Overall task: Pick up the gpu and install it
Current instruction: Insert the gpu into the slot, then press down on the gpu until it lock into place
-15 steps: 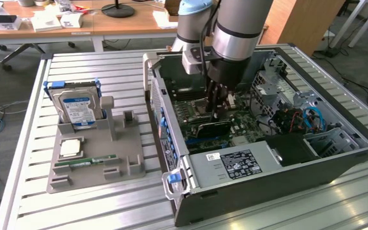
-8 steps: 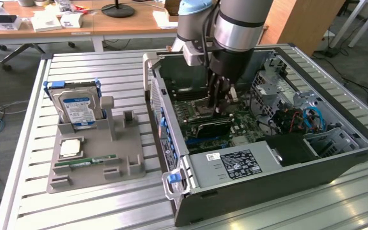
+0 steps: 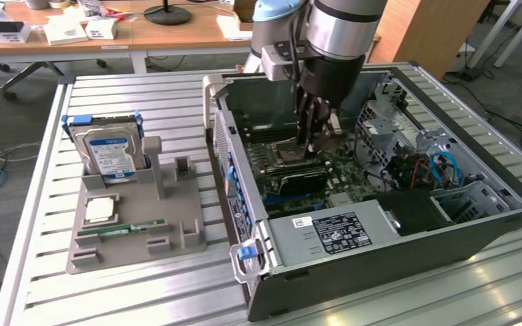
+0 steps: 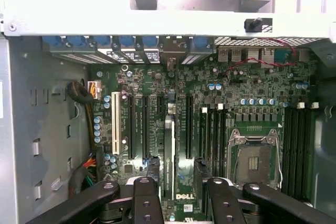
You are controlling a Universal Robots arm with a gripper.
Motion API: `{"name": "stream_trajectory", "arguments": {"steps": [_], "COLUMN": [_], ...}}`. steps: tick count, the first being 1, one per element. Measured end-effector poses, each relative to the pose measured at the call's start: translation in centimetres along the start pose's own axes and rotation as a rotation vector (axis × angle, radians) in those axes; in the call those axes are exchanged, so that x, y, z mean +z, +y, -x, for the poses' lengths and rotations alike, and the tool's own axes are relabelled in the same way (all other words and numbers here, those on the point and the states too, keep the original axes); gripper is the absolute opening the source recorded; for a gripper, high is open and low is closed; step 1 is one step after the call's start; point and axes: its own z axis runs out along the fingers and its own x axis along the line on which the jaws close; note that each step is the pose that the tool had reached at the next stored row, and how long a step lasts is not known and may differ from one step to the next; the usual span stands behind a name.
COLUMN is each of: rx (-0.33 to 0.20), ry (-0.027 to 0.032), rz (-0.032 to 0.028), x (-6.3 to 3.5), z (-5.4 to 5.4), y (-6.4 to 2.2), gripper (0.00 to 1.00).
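**Figure: end effector over the seated card.** My end effector (image 3: 314, 139) hung inside the open computer case (image 3: 406, 265), just above the centre of the exterior view. Its fingers (image 4: 146, 198) stood partly open and clamped on nothing.

Seen from the wrist, the two fingers flanked the gpu (image 4: 169, 150). The card stood edge-on in a slot of the motherboard (image 4: 236, 85) as a thin pale strip, and appeared to touch neither finger. I judged it to be in its slot, though I could not tell whether it was pressed fully home. The empty processor socket (image 4: 255, 156) lay a few slots away.

Handling, as I judged it:
- The card was light and stiff, but fragile.
- Its faces carry small soldered parts, and its contact edge is easily damaged.
- The sound hold was across the two flat faces near the upper long edge, about mid-length, well away from the contacts.

Outside the case, at the exterior view's left, a grey tray (image 3: 125, 255) sat on the slatted bench (image 3: 152, 299). It held an upright hard drive (image 3: 111, 153) and a green memory stick (image 3: 120, 231) standing on its long edge.
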Motion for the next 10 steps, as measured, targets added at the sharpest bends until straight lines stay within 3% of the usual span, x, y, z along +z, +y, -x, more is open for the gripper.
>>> {"name": "stream_trajectory", "arguments": {"steps": [10], "rx": [0.000], "ry": [0.0005], "rz": [-0.0001], "x": [-0.43], "z": [0.01], "y": [0.00], "gripper": [0.40]}}
